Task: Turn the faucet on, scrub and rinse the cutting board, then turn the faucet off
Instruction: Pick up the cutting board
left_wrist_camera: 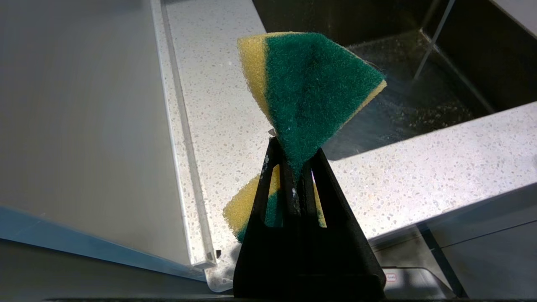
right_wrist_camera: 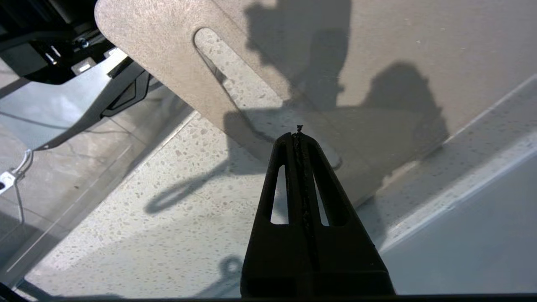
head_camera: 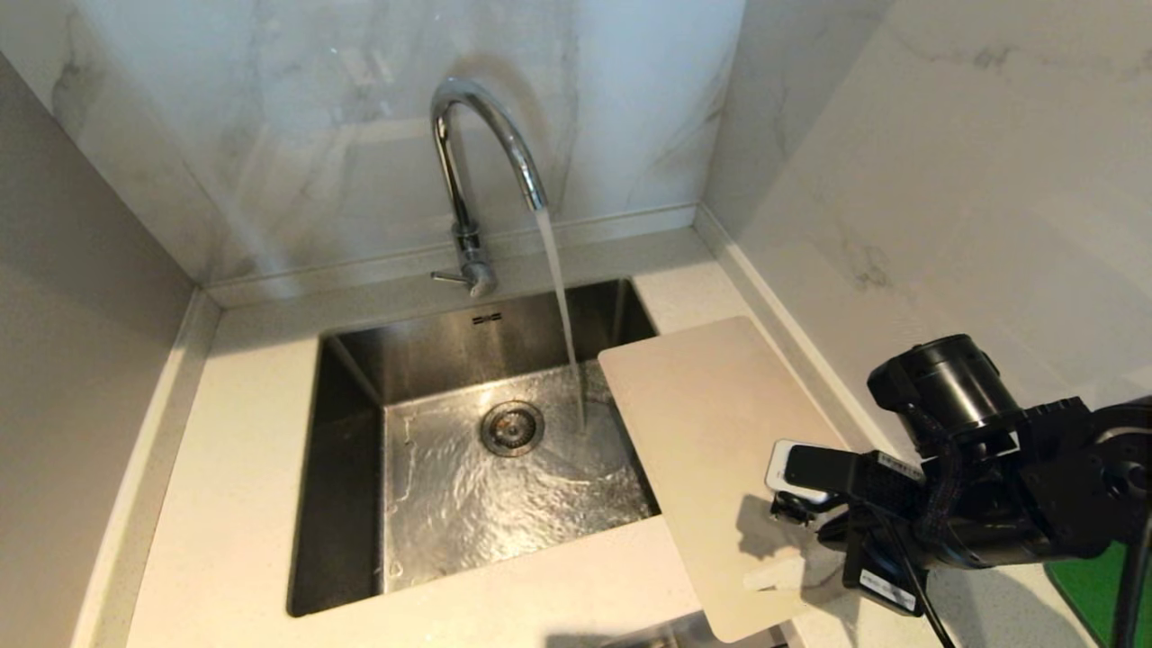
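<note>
Cutting board (head_camera: 711, 468) handle end perhaps behind right arm.

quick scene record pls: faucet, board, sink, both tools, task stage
faucet: on, water running into the sink
sink: steel, wet floor, drain near the middle
cutting board: flat on the counter right of the sink, one edge over the basin, dry-looking, handle cutout at the near end
left tool: shut on sponge, green and yellow, beside the sink, outside the head view
right tool: shut, empty, above the board's handle end
stage: water on; scrubbing not yet begun
</note>
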